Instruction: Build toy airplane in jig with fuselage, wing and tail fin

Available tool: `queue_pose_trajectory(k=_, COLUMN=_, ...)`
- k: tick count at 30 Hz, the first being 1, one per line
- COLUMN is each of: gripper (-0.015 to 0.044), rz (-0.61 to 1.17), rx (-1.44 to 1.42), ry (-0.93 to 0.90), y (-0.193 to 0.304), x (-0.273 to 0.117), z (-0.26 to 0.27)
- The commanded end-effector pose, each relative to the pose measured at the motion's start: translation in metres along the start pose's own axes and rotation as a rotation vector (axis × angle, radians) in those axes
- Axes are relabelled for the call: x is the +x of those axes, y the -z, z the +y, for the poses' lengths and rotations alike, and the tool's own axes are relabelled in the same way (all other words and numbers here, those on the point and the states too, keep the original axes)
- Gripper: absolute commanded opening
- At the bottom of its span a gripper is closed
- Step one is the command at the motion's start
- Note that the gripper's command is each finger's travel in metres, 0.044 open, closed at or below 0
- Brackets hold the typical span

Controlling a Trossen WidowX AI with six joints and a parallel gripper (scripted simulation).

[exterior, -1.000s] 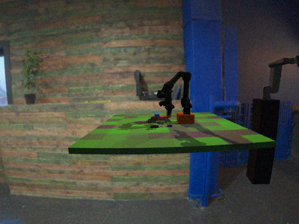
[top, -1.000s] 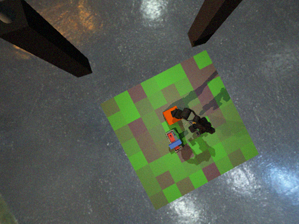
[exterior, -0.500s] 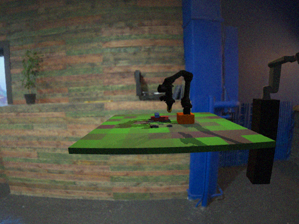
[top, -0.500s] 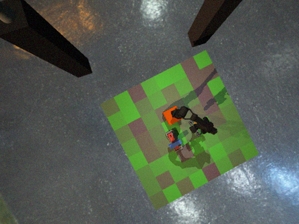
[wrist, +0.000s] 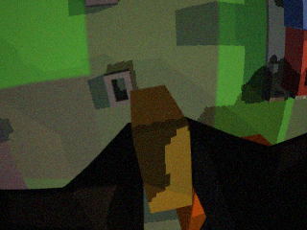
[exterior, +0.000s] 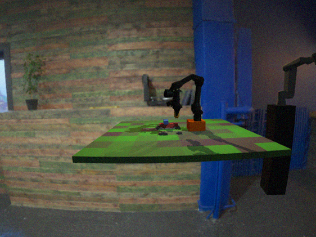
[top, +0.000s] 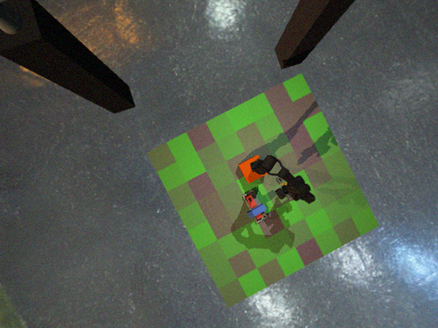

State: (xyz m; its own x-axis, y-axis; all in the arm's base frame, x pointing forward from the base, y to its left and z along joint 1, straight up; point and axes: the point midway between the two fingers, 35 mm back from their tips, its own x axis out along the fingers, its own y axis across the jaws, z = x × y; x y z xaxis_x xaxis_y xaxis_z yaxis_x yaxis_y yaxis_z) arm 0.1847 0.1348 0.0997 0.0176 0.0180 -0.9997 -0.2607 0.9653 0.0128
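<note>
The red fuselage (top: 250,200) (exterior: 170,125) (wrist: 295,62) lies in the grey cradle (wrist: 275,40). The blue wing (top: 257,210) (exterior: 165,121) (wrist: 295,13) sits crosswise on top of it; whether it is fully down is too small to tell. My gripper (top: 284,184) (exterior: 176,115) (wrist: 153,126) is shut on the yellow tail fin (wrist: 178,168) and holds it above the table, to the side of the cradle. The fin's tab and the tail socket cannot be made out.
A small grey holder (top: 279,180) (exterior: 179,132) (wrist: 109,91) with a dark opening stands on the checkered table (top: 185,154) (exterior: 111,151) below the gripper. Another grey holder (exterior: 162,133) (wrist: 102,2) stands farther along. The orange base block (top: 249,171) (exterior: 196,125) carries the arm near the cradle.
</note>
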Motion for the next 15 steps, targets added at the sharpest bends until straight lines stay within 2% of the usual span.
queue_pose_trajectory(k=1, gripper=0.0, rz=0.002, rx=0.001, ry=-0.002, y=-0.006, x=0.003, z=-0.012)
queue_pose_trajectory(k=15, gripper=0.0, rz=-0.007, rx=0.029, ry=0.004, y=-0.019, x=0.011, z=-0.054)
